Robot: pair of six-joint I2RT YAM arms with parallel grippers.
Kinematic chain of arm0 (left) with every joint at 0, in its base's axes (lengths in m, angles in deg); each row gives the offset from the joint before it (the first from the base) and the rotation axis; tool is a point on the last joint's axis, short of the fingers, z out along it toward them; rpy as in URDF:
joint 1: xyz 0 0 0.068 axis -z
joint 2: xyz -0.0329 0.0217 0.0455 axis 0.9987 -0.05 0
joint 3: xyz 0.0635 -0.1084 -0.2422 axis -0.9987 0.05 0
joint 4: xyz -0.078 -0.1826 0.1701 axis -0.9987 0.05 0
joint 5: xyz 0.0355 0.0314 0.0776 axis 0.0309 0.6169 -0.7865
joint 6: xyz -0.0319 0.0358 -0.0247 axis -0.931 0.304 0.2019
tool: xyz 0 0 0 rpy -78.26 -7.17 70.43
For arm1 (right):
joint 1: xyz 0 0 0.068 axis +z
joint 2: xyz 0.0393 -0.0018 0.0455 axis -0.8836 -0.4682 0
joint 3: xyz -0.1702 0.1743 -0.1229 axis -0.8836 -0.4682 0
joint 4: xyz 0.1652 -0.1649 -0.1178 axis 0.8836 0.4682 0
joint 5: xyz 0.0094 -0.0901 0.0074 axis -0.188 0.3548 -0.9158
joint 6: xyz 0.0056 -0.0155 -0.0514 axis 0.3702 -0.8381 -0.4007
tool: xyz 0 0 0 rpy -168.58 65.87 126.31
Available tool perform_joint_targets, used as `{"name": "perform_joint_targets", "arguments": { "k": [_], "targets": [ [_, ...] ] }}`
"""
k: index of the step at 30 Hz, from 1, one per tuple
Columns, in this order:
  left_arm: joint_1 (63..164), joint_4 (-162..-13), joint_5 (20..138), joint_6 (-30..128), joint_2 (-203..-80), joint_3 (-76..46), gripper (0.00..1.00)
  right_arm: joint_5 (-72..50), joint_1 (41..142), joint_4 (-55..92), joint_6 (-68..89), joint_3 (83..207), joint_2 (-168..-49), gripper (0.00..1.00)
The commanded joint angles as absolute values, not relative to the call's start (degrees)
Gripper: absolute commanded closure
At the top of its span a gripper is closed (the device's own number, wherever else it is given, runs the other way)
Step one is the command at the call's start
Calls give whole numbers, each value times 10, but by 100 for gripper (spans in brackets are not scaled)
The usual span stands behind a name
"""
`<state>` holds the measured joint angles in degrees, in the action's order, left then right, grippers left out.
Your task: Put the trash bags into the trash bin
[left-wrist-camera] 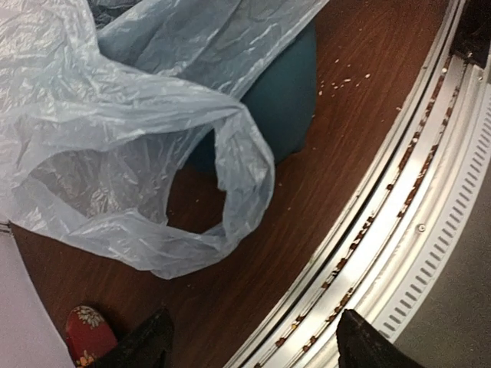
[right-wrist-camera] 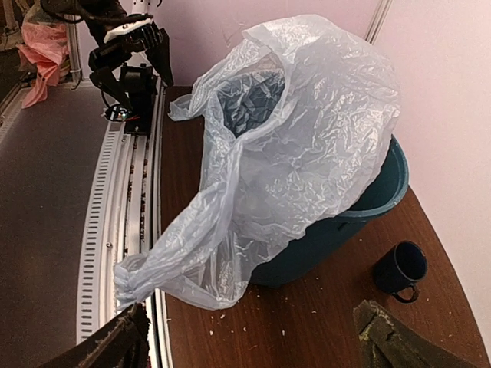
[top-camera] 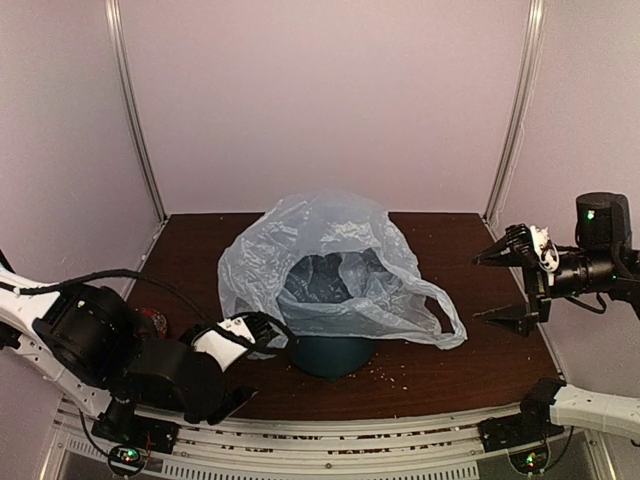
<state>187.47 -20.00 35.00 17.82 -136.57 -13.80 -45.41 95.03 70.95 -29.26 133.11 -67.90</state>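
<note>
Both grippers stand wide open and hold nothing. The left gripper (top-camera: pixel 268 333) hovers on the left of the trash bin (top-camera: pixel 333 356), well above its base and close to the hanging plastic; from its own wrist camera its two dark fingertips (left-wrist-camera: pixel 149 343) are spread far apart with only bare table (left-wrist-camera: pixel 307 199) and the metal rail (left-wrist-camera: pixel 430 230) between them. The right gripper (top-camera: pixel 492 288) hovers well to the right of the bin, above the table, its jaws spread wide with nothing between them.

One trash bag (top-camera: pixel 330 265) lies draped over the mouth of the bin, billowing up above the rim and hiding most of it. Its open mouth faces the rail, with a dark interior showing through it. From the right wrist camera the bin's rolled rim (right-wrist-camera: pixel 383 195) shows only on the side away from the rail. Much of the plastic spills outside the bin: one handle loop (top-camera: pixel 455 325) sticks out in the air on the bin's right, and a second loop (left-wrist-camera: pixel 245 161) hangs above the wood on the bin's left side.

A small dark mug (right-wrist-camera: pixel 400 270) stands on the table near the bin, apart from it, on the side away from the rail. A red patterned object (left-wrist-camera: pixel 86 333) lies left of the bin, by the left gripper's finger. Pale crumbs (top-camera: pixel 385 375) are scattered on the wood in front of the bin.
</note>
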Motion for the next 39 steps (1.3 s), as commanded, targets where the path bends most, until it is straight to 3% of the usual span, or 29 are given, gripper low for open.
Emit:
{"name": "perform_joint_targets", "arguments": {
  "k": [1, 10, 18, 19, 21, 34, 39],
  "targets": [
    [1897, -87, 246, 96, -1375, -185, 24, -493, 948, 700, -230, 1353, -711, 5],
    [1903, -109, 83, 171, -1470, -369, 21, -502, 959, 666, -139, 1437, -787, 9],
    [1872, -86, 94, 91, -1631, -494, 17, -393, 1039, 675, -136, 1466, -844, 11],
    [1872, -86, 96, 77, -1634, -497, 7, -388, 1045, 677, -137, 1467, -844, 11],
    [1872, -86, 101, 61, -1633, -485, 2, -377, 1057, 680, -142, 1468, -840, 11],
    [1814, -86, 133, 23, -1579, -355, 3, -315, 1101, 743, -178, 1441, -842, 10],
    [1807, -86, 154, 6, -1563, -321, 9, -351, 1111, 770, -194, 1455, -846, 10]
  ]
}}
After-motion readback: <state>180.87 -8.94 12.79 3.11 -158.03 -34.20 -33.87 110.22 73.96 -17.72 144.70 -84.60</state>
